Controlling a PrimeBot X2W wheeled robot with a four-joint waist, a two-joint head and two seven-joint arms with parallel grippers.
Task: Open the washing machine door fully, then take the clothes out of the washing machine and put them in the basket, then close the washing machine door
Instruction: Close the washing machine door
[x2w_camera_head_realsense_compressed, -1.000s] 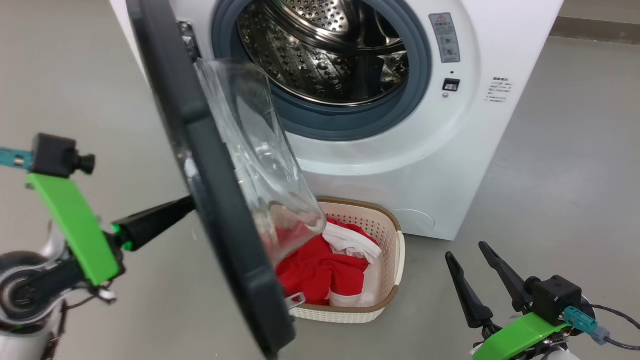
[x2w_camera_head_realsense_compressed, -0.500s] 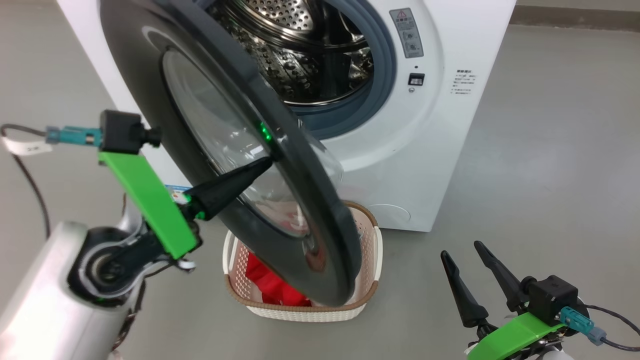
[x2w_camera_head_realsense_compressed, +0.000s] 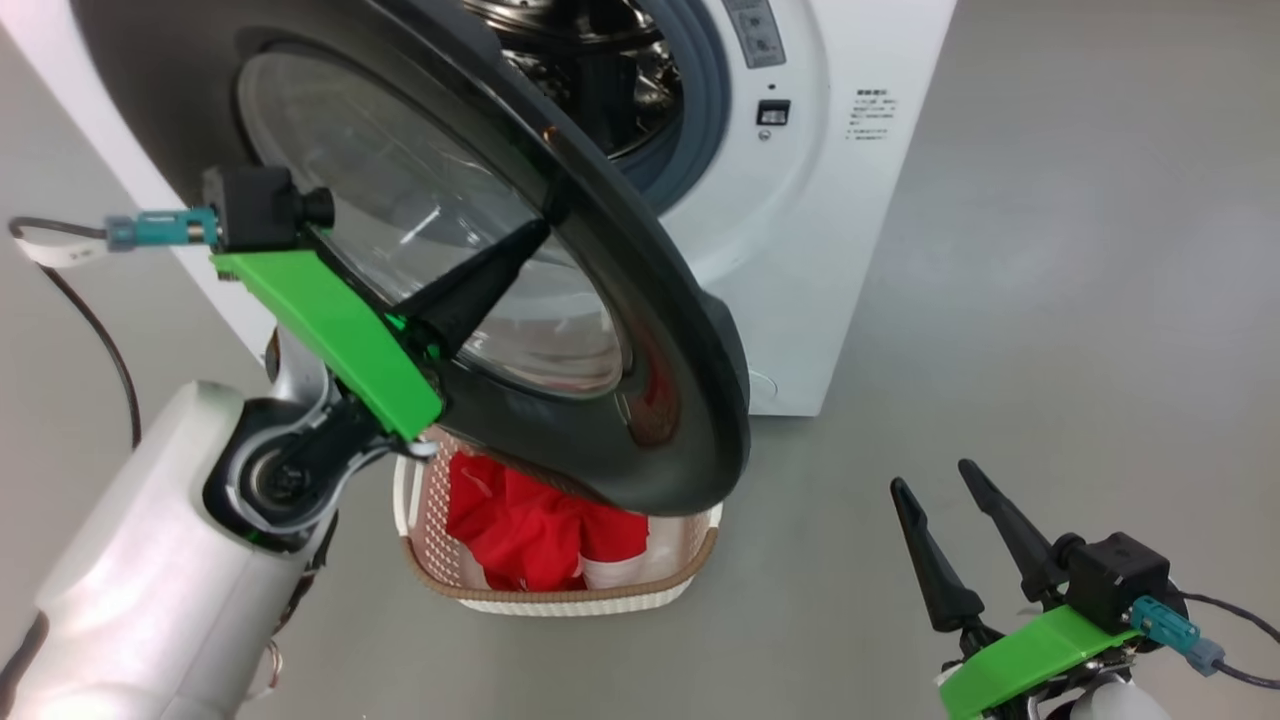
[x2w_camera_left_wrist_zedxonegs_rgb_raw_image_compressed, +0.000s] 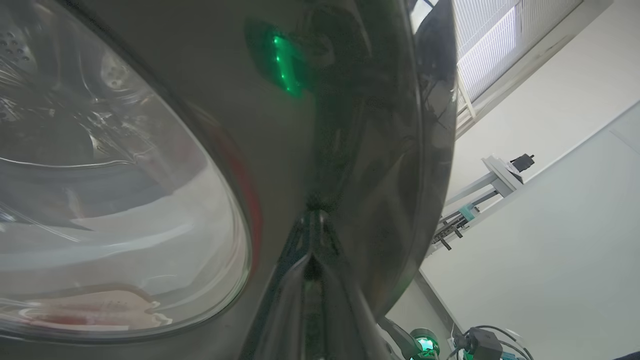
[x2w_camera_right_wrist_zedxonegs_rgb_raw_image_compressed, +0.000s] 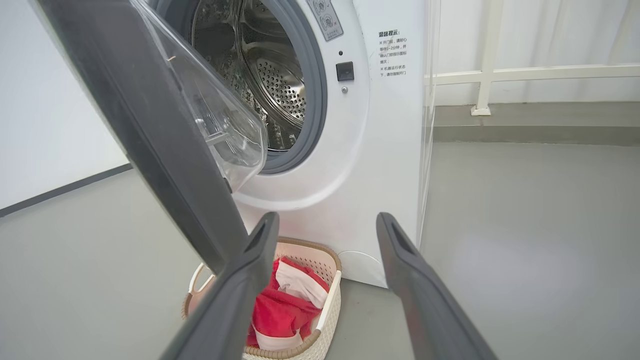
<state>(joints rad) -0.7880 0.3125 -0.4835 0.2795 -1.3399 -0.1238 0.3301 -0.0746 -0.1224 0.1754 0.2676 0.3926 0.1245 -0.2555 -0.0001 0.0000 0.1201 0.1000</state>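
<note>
Presently logged as the closing step, judging from the lie of things. Found washing machine (x2w_camera_head_realsense_compressed: 830, 250) standing white on grey floor (x2w_camera_head_realsense_compressed: 1050, 400), mouth uncovered, steel drum (x2w_camera_right_wrist_zedxonegs_rgb_raw_image_compressed: 280, 85) open to sight past the grey gasket (x2w_camera_right_wrist_zedxonegs_rgb_raw_image_compressed: 316, 95). Found washing machine door (x2w_camera_head_realsense_compressed: 690, 380) swung partway toward shut, black rim angled out over the basket (x2w_camera_head_realsense_compressed: 540, 597), glass window (x2w_camera_head_realsense_compressed: 400, 220) bulging toward the drum. Noted basket on the floor just in front of the machine, under the door's lower edge, holding the clothes (x2w_camera_head_realsense_compressed: 520, 520), red with white trim, heaped inside. Noted left gripper (x2w_camera_head_realsense_compressed: 520, 250) with both fingers pressed together, clamped on nothing, tips against the glossy rim beside the window. Noted right gripper (x2w_camera_head_realsense_compressed: 931, 476) low at the right, fingers spread wide, empty, well apart from door and basket. Judged risks: could skid off the slick curved rim, with only closed tips bearing on it; could stall short of latching if pushed too briefly; could clip the basket rim or a raised fold of cloth, given the nearness of the door's bottom edge. Cannot make out the latch, nor the hinge, cut off at the frame edge. Cannot see the drum floor fully, so cannot rule out a leftover garment. Cannot read any lettering on the clothes. Cannot separate real fingertips from their reflection in the left wrist view.
</note>
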